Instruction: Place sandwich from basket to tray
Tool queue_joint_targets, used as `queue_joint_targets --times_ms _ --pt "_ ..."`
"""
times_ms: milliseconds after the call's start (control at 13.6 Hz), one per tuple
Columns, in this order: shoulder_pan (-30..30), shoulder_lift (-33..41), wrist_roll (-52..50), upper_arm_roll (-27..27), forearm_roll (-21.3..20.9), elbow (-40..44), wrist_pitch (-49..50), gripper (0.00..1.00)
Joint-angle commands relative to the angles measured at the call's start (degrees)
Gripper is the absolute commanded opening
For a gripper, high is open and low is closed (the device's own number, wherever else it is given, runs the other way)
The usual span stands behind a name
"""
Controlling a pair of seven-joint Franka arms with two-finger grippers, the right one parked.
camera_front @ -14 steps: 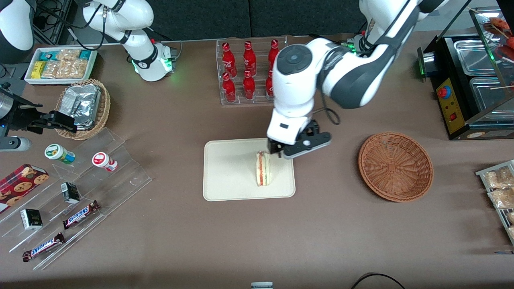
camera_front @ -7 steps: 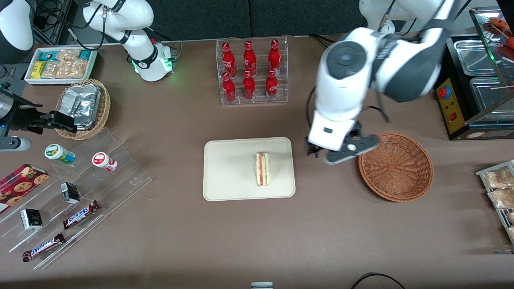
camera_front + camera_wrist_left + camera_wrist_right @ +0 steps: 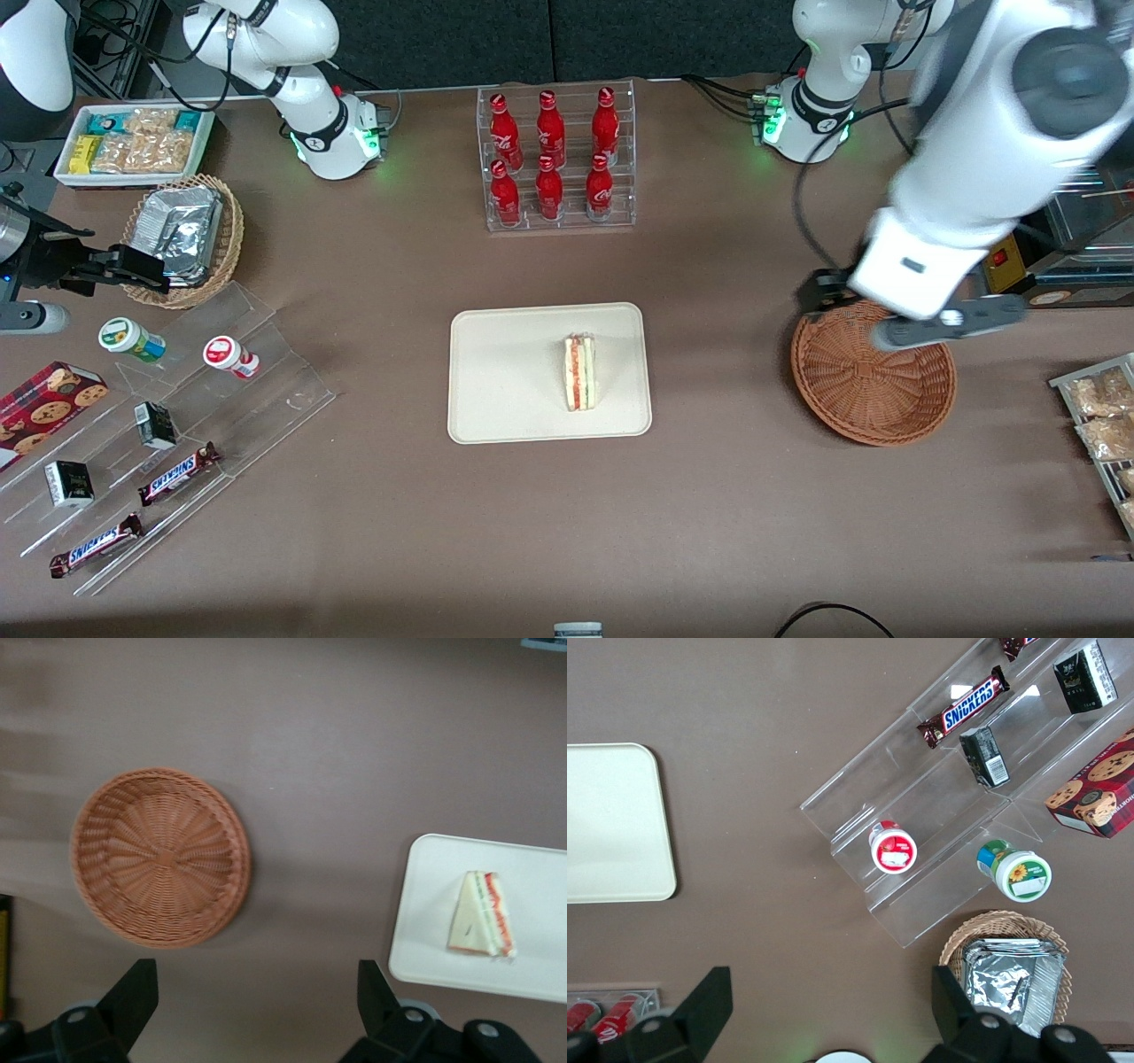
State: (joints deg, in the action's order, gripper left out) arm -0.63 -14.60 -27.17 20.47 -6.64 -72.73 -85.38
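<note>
While sandwich [image 3: 579, 372] lies on tray [image 3: 505, 372], fingers [image 3: 133, 997] spread wide, empty — gripper [image 3: 257, 997] above basket [image 3: 873, 381].

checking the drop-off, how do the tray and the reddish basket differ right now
The tray is flat, cream and rectangular; the basket is round, reddish-brown woven wicker. The tray holds the sandwich; the basket holds nothing. The open gripper hangs above the basket's edge, away from the tray. Both rest on the brown table.

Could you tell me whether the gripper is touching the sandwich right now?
Apart. The front view shows the gripper open above the basket, while the sandwich lies on the tray, with bare table between them.
</note>
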Motion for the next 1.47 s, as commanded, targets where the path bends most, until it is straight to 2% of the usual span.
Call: queue_joint_targets --times_ms 0,220,367,587,880,1393 --pt "0.4 2.6 10.9 -6.0 4.5 -1.1 3.5 0.99" --pt "0.5 4.2 20.8 -11.2 5.9 -1.8 6.1 0.99" --pt "0.6 6.1 23.1 -13.4 5.9 -2.9 7.2 0.99" --pt "0.7 12.6 24.7 -15.9 5.7 -11.4 5.9 0.99" --pt "0.8 19.3 25.2 -16.2 5.7 -20.7 2.7 0.99" --pt "0.8 17.5 24.9 -16.5 5.8 -18.3 4.1 0.99"
